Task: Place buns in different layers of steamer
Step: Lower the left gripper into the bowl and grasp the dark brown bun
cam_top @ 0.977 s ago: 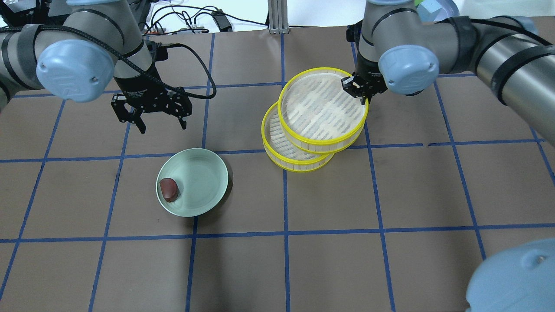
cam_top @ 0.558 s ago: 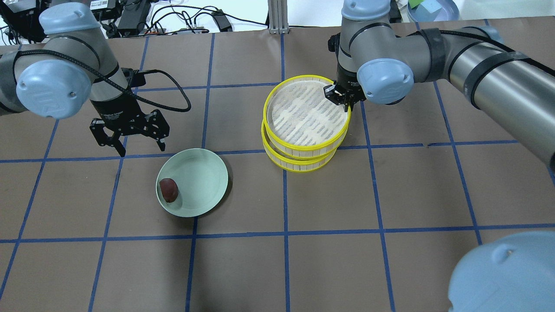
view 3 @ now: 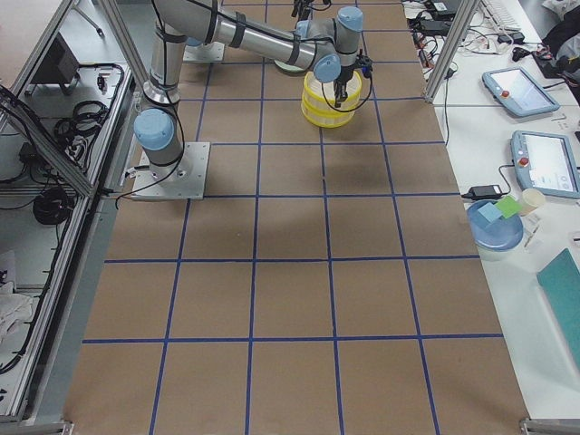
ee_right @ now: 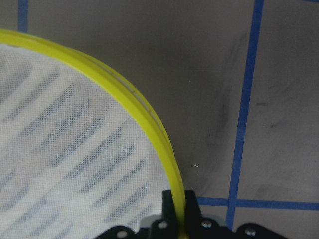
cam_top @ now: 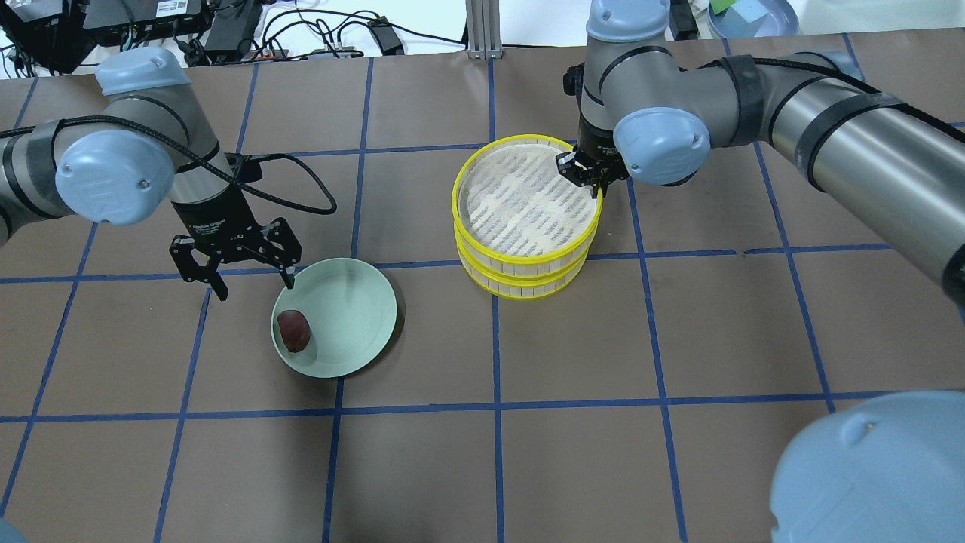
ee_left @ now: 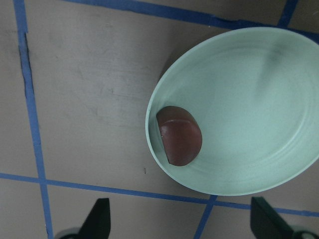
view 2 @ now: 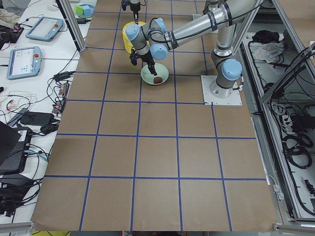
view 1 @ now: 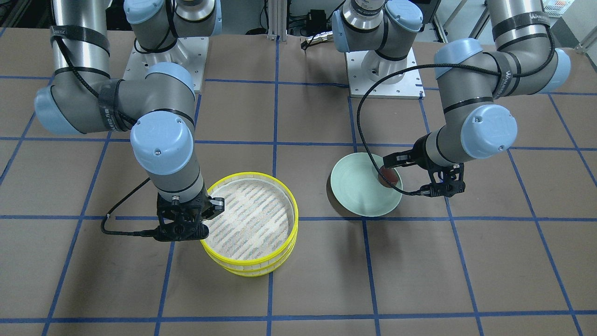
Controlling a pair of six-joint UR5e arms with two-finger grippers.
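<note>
A dark red-brown bun (cam_top: 294, 332) (ee_left: 179, 134) lies at the left inside a pale green plate (cam_top: 373, 302) (ee_left: 249, 99). My left gripper (cam_top: 253, 284) (ee_left: 182, 224) hangs open just behind the plate's left rim, with nothing between its fingers. Two yellow-rimmed steamer layers are stacked right of centre. The top layer (cam_top: 524, 200) (view 1: 252, 219) sits squarely on the lower layer (cam_top: 520, 286), whose inside is hidden. The top layer's mesh is bare. My right gripper (cam_top: 592, 179) (ee_right: 177, 216) is shut on the top layer's far right rim (ee_right: 149, 124).
Brown paper with a blue tape grid covers the table. Cables (cam_top: 317, 41) and a metal post (cam_top: 481, 30) line the far edge. A blue dish (cam_top: 754, 15) sits beyond the far right corner. My right arm's elbow (cam_top: 867, 467) fills the near right corner.
My right gripper carried the top layer left and down until it sat aligned on the lower layer. My left gripper, still open, came nearer and lower to the plate's rim.
</note>
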